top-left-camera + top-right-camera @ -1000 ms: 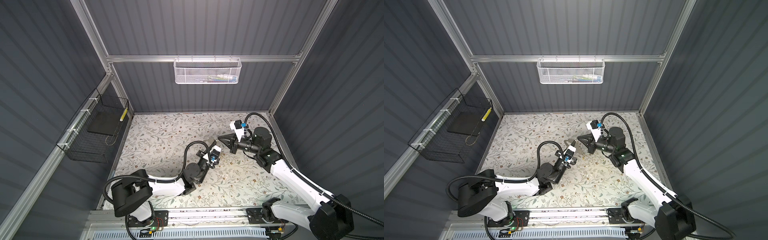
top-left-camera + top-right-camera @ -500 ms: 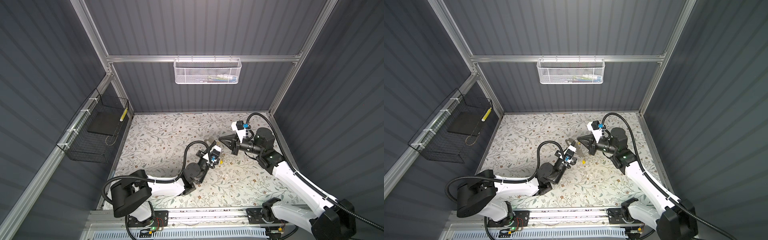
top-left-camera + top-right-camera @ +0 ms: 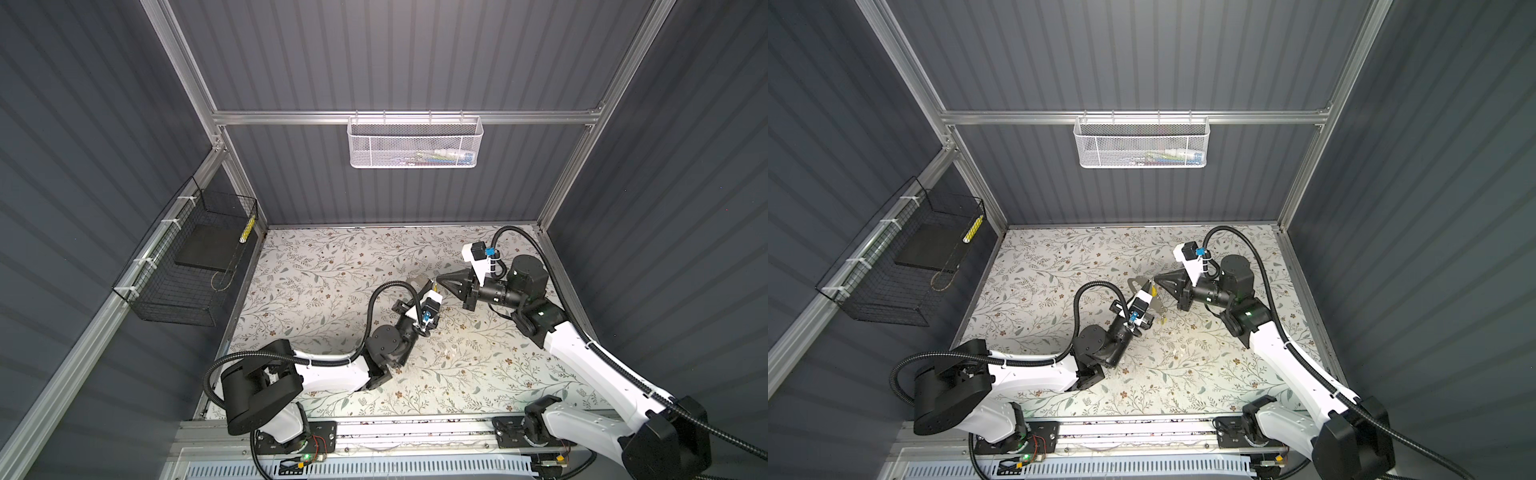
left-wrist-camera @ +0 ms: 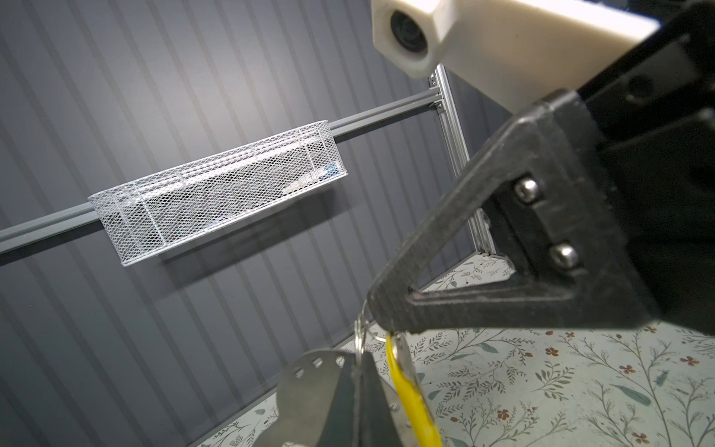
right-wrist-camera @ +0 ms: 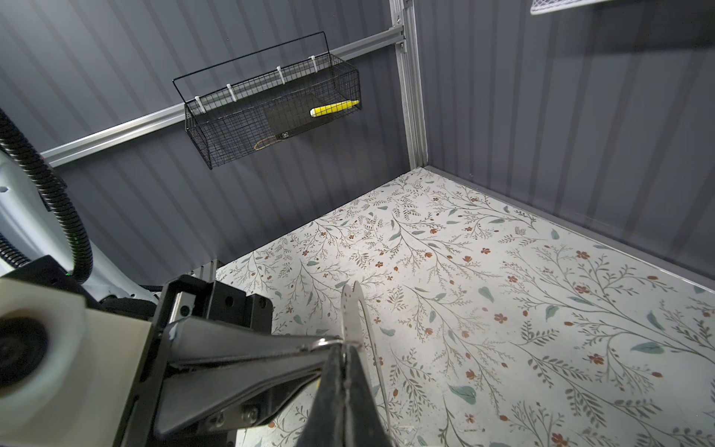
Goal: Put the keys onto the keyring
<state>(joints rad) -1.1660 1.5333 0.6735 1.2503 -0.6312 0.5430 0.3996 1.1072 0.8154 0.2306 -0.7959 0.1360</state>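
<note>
The left gripper (image 4: 359, 371) pinched the keyring (image 4: 305, 383) tight, holding it up over the middle of the table (image 3: 316, 266), likely so the right gripper (image 4: 377, 305), pinching the thin ring (image 4: 361, 329) of a yellow key (image 4: 406, 391), could slip it on.

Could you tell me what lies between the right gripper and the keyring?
A key's wire ring, yellow tag hanging from it, in the left wrist view.

Both top views look down; close wrist views seemingly share the keyring (image 4: 305, 383).
</note>
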